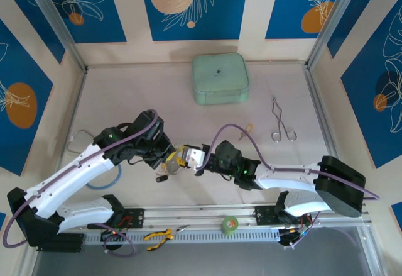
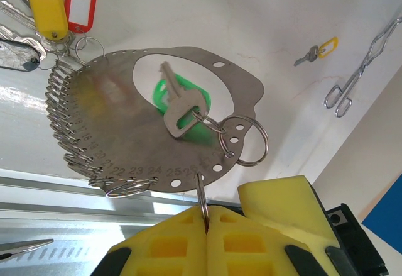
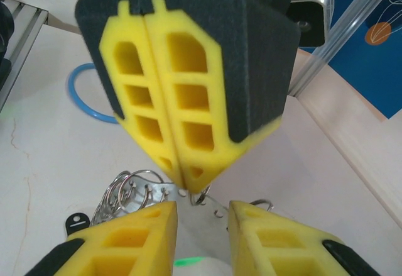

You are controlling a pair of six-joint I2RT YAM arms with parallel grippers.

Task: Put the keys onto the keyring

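The keyring (image 2: 119, 131) is a flat steel oval plate with numbered holes and small split rings along its edge. It hangs from my left gripper (image 2: 206, 212), which is shut on one split ring at the plate's rim. A green-headed key (image 2: 179, 103) hangs from another ring on the plate. Keys with yellow (image 2: 45, 5) and red (image 2: 81, 2) tags hang from rings at the plate's edge. One more key with a yellow tag (image 2: 317, 49) lies farther off. My right gripper (image 3: 202, 216) faces the left gripper (image 3: 182, 182) with its jaws apart, the plate's edge (image 3: 204, 229) showing in the gap.
Steel forceps (image 1: 281, 125) lie at the right and a mint-green case (image 1: 220, 79) at the back. A blue stethoscope tube (image 1: 100, 182) curls under the left arm. A green tape roll (image 1: 230, 225) and yellow-handled pliers (image 1: 160, 236) rest on the front rail.
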